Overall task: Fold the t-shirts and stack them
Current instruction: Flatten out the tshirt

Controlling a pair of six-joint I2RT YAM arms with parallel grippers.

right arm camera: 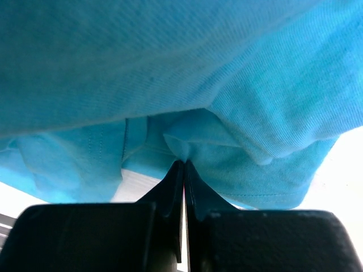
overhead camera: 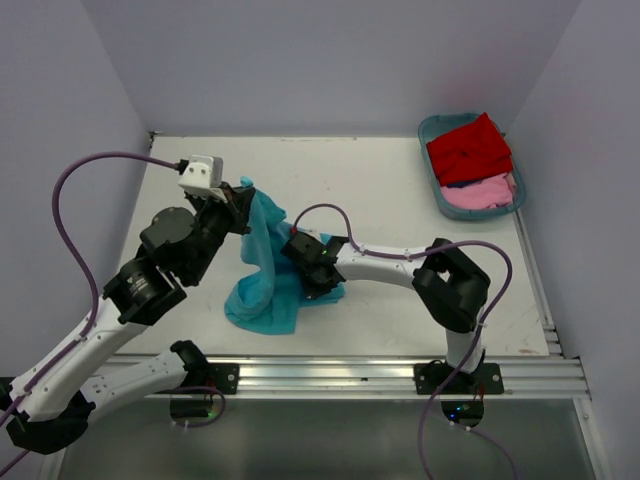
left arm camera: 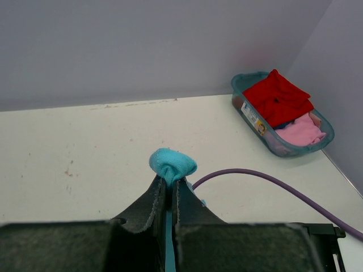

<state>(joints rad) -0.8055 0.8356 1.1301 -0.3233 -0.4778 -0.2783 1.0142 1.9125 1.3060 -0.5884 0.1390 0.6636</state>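
Observed turquoise t-shirt point(overhead camera: 268, 285) left of centre in the top view, raised off the surface point(overhead camera: 400, 200) at its upper end and heaped in a crumple on it at its lower end.

Noted left claw point(overhead camera: 243, 198) at the upper left tip of the garment, shut tight on a small tuft of turquoise. Confirmed in the left wrist view, with that tuft seen poking out above the closed tips.

Noted right claw point(overhead camera: 308, 262) on the right side of the cloth, lower in the frame. Found its tips pressed together in the right wrist view, with a pucker of fabric gathered at them; read as pinching the shirt there. Cannot tell which part of the garment (hem, sleeve, shoulder) sits in either claw.

Logged red t-shirt point(overhead camera: 468, 148) and pale pink t-shirt point(overhead camera: 482, 192) in the teal tub point(overhead camera: 429, 165) at upper right, well apart from both arms.

Judged step in hand: opening out the first shirt, ahead of any fold. Seen no stack begun.

Next move, as judged: drawing the two claws apart to stretch the cloth between them, then lowering it flat onto bare surface. Needs both pinches firm; possible slip of thin knit from the right tips.
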